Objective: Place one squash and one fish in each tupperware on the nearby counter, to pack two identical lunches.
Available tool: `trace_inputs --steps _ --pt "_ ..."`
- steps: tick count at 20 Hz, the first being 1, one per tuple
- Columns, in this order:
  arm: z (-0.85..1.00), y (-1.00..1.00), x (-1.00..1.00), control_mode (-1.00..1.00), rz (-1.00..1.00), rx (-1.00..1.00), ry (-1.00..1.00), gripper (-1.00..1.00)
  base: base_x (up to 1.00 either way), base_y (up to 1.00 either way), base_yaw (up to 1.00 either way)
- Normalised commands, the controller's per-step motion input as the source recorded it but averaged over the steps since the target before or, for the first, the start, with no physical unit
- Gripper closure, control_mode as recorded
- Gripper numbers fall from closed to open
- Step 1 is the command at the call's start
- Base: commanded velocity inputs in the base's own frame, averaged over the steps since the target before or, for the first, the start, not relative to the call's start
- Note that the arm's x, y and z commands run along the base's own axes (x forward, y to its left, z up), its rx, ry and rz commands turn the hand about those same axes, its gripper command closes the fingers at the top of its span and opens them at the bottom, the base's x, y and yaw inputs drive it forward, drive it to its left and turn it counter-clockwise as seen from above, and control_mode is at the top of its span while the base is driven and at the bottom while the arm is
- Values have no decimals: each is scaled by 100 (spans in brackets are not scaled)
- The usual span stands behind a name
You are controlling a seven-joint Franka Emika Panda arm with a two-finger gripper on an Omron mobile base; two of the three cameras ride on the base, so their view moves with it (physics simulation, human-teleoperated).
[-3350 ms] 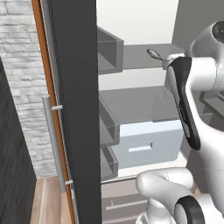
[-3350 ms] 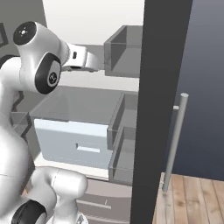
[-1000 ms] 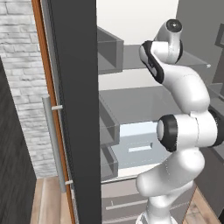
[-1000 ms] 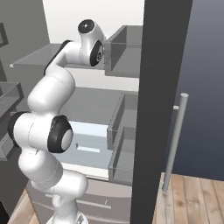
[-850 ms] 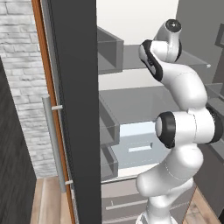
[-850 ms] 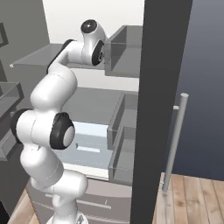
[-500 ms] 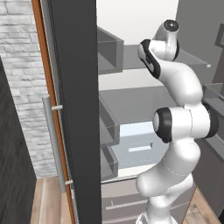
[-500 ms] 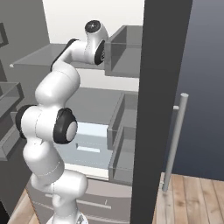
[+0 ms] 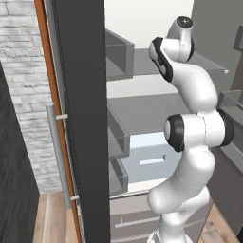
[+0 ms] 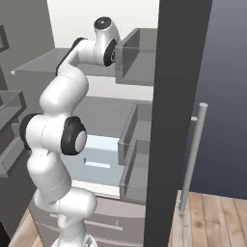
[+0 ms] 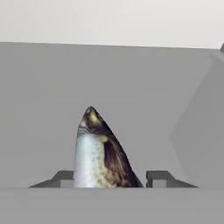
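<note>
A tall dark fridge door (image 9: pixel 80 118) is standing open, its grey bar handle (image 9: pixel 58 156) running upright beside a white brick wall (image 9: pixel 23 85). Inside, a grey shelf (image 9: pixel 142 61) is sitting above a pale blue drawer (image 9: pixel 149 159), and wooden flooring (image 10: pixel 212 222) is showing below the door.

A fish (image 11: pixel 101 153) is lying between the fingertips (image 11: pixel 156 177); grey shelf (image 11: pixel 48 109) around it is staying bare up to the back wall and right side wall (image 11: pixel 197 127).
</note>
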Motion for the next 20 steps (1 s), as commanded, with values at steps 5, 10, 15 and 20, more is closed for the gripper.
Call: trace_inputs --steps 5,10,15,20 --pt "-13 14 -24 -100 3 0 -4 100 0 0 0" --pt "-11 48 -100 -100 5 -3 -6 100 0 0 0" --pt "-9 1 -100 -100 1 0 -5 100 0 0 0" --pt "0 2 -100 -100 0 -1 -6 100 0 0 0"
